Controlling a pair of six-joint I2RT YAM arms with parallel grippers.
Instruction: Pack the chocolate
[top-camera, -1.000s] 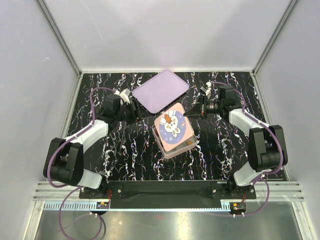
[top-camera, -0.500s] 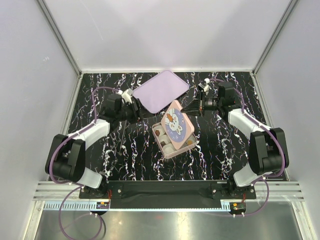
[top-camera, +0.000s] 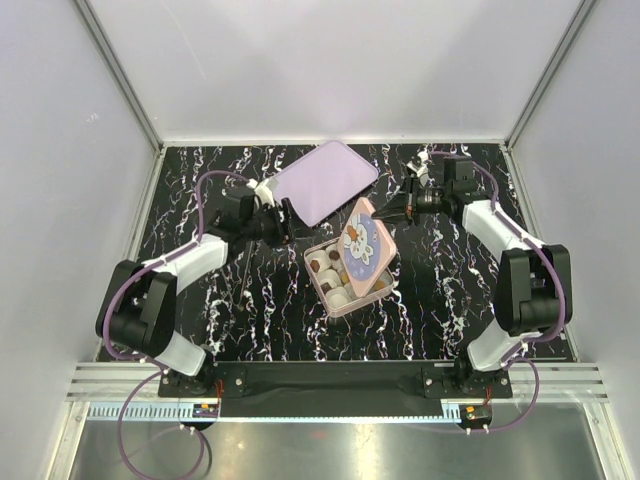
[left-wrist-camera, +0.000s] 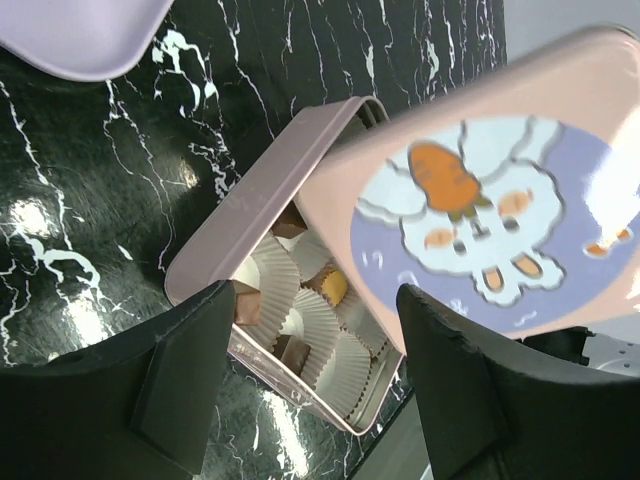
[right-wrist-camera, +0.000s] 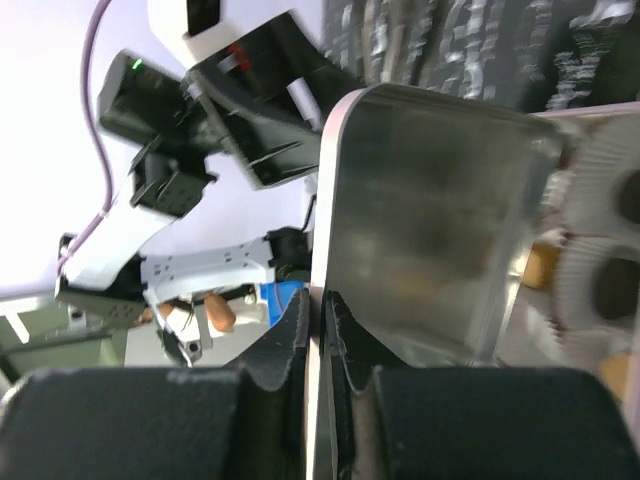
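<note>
surface: black marbled table (top-camera: 250, 300) | on it: lilac tray (top-camera: 322, 182), open pink tin (left-wrist-camera: 250, 210)

Overhead view: bright, even, diffuse light from above, walls near white, the glossy black counter (top-camera: 250, 310) sharp throughout, shadows faint and soft. Left wrist view: white glare patches on the counter off to the left of the left end effector (left-wrist-camera: 312, 310), whose dark fingers (left-wrist-camera: 190, 390) are underexposed and soft-edged; the lid (left-wrist-camera: 480, 200) just ahead and to its right is blurred, its print smeared. Right wrist view: backdrop left of the right end effector (right-wrist-camera: 318, 300) blown out pale, the lid's shiny underside carrying hazy reflections, paper cups (right-wrist-camera: 610, 170) to the right out of focus.
</note>
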